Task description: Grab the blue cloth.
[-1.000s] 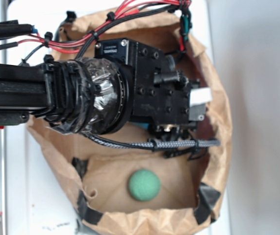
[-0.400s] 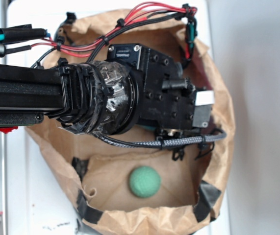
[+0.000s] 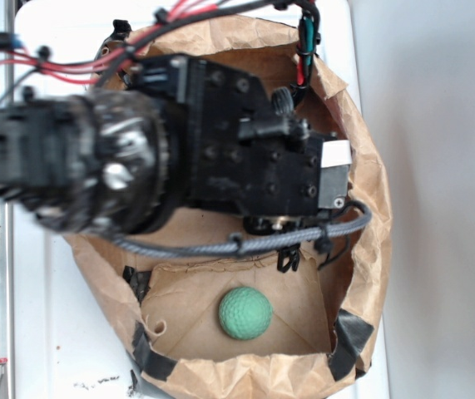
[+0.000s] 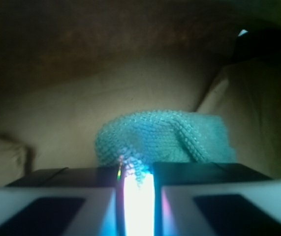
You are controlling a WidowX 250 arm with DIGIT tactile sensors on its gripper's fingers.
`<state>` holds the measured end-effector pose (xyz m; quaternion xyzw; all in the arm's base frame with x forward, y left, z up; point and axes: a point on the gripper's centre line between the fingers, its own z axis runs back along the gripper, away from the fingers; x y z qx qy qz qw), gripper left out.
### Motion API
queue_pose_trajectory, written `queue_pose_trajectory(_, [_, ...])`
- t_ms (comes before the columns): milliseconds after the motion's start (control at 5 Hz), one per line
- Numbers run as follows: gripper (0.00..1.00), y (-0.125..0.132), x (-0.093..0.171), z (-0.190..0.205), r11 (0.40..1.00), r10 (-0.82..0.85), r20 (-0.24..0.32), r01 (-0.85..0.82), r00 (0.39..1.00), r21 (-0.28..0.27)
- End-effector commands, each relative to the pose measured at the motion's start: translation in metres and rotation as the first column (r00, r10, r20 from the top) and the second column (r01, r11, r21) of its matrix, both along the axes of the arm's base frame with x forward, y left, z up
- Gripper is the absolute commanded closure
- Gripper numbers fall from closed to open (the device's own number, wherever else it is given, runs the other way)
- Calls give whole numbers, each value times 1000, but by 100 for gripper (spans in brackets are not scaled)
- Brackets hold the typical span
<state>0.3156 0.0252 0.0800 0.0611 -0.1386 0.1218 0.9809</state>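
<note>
In the wrist view the blue cloth (image 4: 165, 137) is a bunched teal woven mound on brown paper, just beyond my gripper (image 4: 137, 174). The jaws stand close together with a narrow gap, and a fold of the cloth is pinched between them. In the exterior view the gripper (image 3: 291, 224) points down inside a brown paper bag (image 3: 370, 249), and the black arm and wrist hide the cloth completely.
A green dimpled ball (image 3: 244, 313) lies on the bag's floor in front of the arm. Black tape patches (image 3: 349, 341) hold the bag's rim. A braided cable (image 3: 245, 243) loops under the wrist. The bag's wall (image 4: 258, 98) rises to the right of the cloth.
The arm has shifted left and risen toward the camera, now larger and blurred. The ball has not moved.
</note>
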Motion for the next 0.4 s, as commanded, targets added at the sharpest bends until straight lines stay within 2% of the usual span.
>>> queue_pose_trajectory(0, [100, -1, -6, 54, 999, -38, 31, 38, 999, -2])
queue_pose_trajectory(200, [100, 2, -13, 70, 998, -58, 6, 58, 998, -9])
